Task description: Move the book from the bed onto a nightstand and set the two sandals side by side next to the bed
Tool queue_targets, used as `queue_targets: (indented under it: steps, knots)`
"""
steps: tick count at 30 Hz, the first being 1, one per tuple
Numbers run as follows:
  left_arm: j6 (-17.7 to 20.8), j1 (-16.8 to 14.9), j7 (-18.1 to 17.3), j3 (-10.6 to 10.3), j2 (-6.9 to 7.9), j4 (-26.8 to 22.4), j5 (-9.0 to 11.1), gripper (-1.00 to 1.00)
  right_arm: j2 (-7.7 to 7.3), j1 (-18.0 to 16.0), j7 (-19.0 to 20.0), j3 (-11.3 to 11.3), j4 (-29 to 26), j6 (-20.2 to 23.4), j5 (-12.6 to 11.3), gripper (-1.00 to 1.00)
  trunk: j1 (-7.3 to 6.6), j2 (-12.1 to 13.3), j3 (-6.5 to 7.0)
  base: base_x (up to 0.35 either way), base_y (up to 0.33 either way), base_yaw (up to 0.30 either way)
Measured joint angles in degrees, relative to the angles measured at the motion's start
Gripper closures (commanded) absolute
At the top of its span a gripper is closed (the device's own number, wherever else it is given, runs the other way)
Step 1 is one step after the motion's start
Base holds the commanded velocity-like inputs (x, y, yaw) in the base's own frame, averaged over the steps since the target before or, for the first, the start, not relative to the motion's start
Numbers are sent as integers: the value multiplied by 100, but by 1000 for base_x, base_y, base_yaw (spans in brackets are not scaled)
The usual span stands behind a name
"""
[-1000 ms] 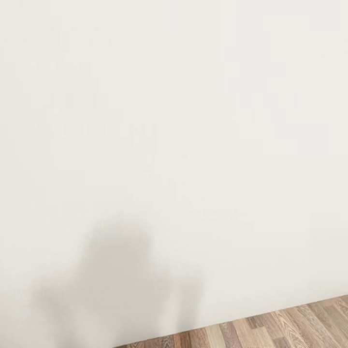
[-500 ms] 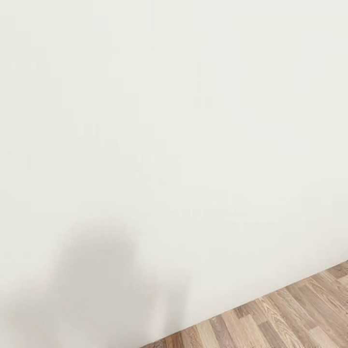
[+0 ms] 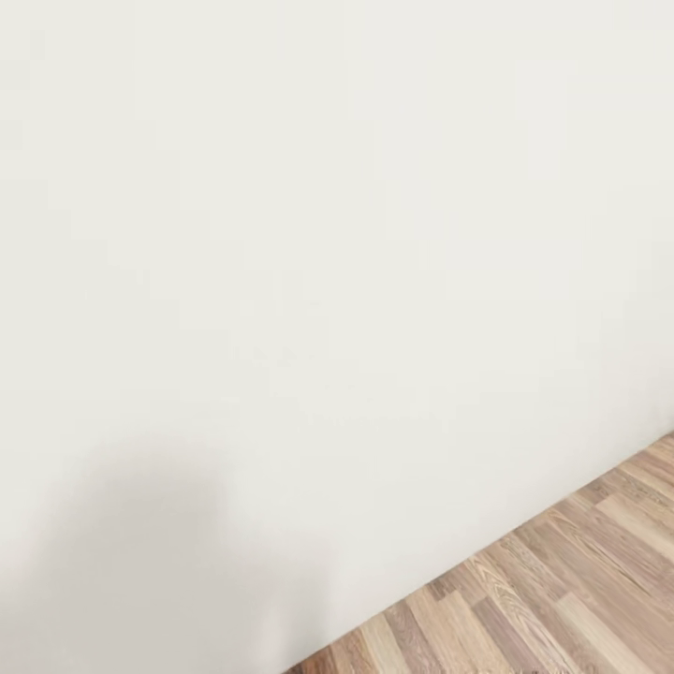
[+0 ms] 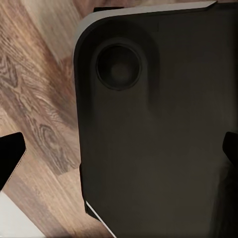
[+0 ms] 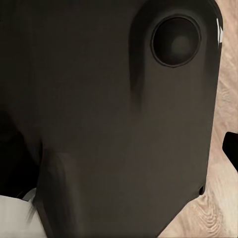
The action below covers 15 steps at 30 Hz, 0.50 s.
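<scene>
While the robot faces a plain white wall (image 3: 309, 234), none of the things it has to move can be seen yet, so where the book, the sandals, the bed and the nightstand are cannot be told.

At the left of the head view a soft grey shadow (image 3: 140, 552) lies low on the wall. Going right, the wall meets a strip of light wood floor (image 3: 562, 590), which rises toward the right corner.

The left wrist camera looks down at the robot's own dark base (image 4: 158, 129), with a round dimple in it, and the wood floor beside it. A black finger tip (image 4: 10, 156) pokes in at one edge. How wide that gripper stands cannot be told. The right wrist camera also sees the dark base (image 5: 114, 119) and a bit of floor. A small black tip (image 5: 232, 148) shows at the edge, and its grip cannot be told either. Nothing seems to be held.

The job right now looks like driving and turning to find the bed. To do it well, the robot should turn slowly, stay off the wall, keep both arms tucked in, and look toward the open floor on the right.
</scene>
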Motion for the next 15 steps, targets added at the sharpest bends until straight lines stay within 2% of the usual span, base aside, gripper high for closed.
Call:
queue_targets:
  steps: [15]
  knots:
    - [0,0,0,-2,15,0,0,-100,1,0,1,-1,0,2,0,-100,0,0,0,1,11,-287]
